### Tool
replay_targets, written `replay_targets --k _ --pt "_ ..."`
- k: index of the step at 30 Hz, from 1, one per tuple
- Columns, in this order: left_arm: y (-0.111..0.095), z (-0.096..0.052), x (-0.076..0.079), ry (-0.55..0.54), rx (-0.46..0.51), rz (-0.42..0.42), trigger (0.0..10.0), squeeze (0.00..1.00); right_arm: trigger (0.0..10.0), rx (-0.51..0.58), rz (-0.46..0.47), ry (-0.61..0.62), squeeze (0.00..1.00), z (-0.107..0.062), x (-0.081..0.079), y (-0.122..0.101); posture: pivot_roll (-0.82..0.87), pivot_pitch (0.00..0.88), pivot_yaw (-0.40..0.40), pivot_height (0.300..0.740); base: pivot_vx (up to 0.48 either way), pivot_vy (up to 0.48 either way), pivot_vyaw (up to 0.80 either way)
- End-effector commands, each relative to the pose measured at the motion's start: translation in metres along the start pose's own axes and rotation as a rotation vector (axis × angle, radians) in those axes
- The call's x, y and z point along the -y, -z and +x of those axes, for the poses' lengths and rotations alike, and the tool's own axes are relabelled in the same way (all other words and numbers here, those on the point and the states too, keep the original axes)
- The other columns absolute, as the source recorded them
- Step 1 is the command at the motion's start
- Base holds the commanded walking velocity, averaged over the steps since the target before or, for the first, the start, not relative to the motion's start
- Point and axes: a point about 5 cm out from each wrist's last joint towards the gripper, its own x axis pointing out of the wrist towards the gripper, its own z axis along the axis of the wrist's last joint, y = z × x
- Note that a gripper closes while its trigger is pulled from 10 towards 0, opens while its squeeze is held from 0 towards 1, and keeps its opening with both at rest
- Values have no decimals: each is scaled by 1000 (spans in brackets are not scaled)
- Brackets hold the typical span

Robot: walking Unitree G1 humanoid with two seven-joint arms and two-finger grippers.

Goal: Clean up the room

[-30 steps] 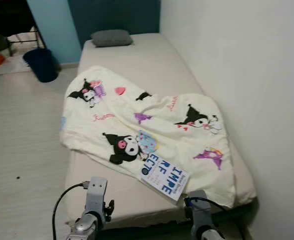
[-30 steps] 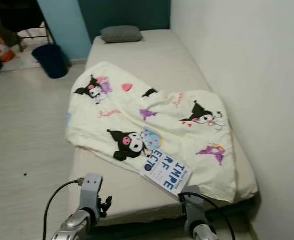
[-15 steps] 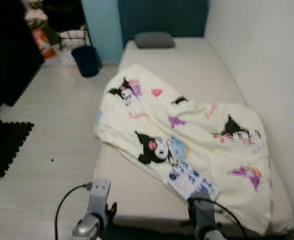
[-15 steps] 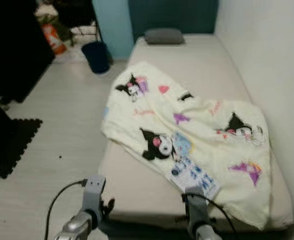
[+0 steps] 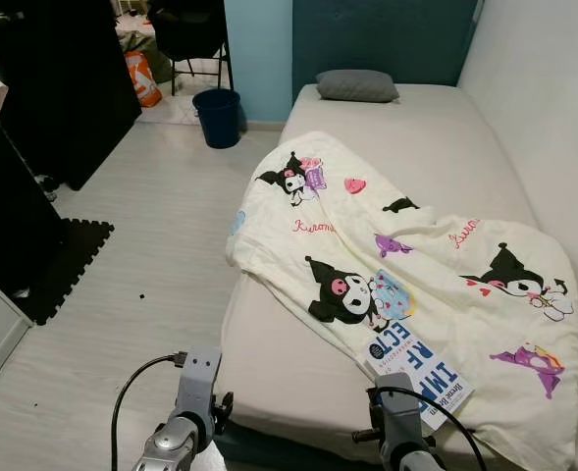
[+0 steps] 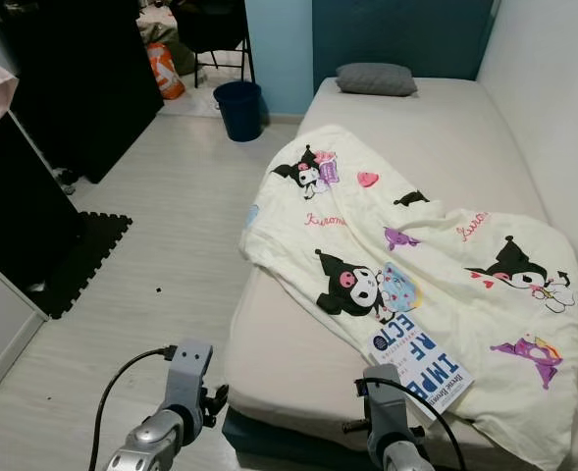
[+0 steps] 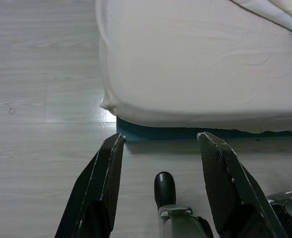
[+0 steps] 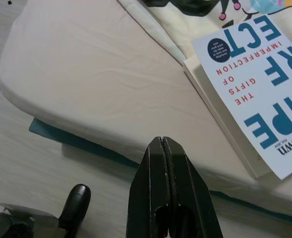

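Right tool has its two black fingers pressed flat together with nothing between them, and it hangs low at the foot of the bed, just short of the mattress edge. From it, the book lies ahead at about one o'clock, near but not touching. The book rests flat, cover up, partly on the cartoon-printed blanket and partly toward the bare sheet, close to the bed's near edge. Its long axis runs on a slant, from roughly eleven o'clock at the far corner to five o'clock at the near one, so a straight-on reach meets a corner, not a side.

Left tool is spread wide and empty over the floor beside the bed's near left corner; from there the book sits off at about two o'clock, well apart, across the mattress.

By my judgement the right arm is plainly the nearer, and the book looks like the first item to tidy. That tool would need to open and turn to match the slant before closing on an edge.
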Motion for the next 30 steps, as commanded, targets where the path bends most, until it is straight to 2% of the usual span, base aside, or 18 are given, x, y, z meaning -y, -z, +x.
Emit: replay_targets --k 1,20,24,28,30 --pt "6 -1 -2 1 -29 2 10000 0 10000 -32 10 1 0 -3 -2 8 13 153 32 729 0 -326 0" --pt "5 0 -3 0 -31 -14 10000 0 10000 -32 9 9 0 -2 -1 7 10 155 31 729 0 -369 0" --pt "5 0 -3 11 -31 -76 10000 0 10000 -31 10 11 0 -1 -1 6 7 155 32 729 0 360 0" --pt "4 0 -3 1 -23 -80 10000 0 10000 -30 11 12 0 -1 0 5 7 156 32 729 0 480 0" --pt "3 0 -4 0 -13 -71 10000 0 10000 -30 13 12 0 -1 -1 5 8 156 32 729 0 0 0"
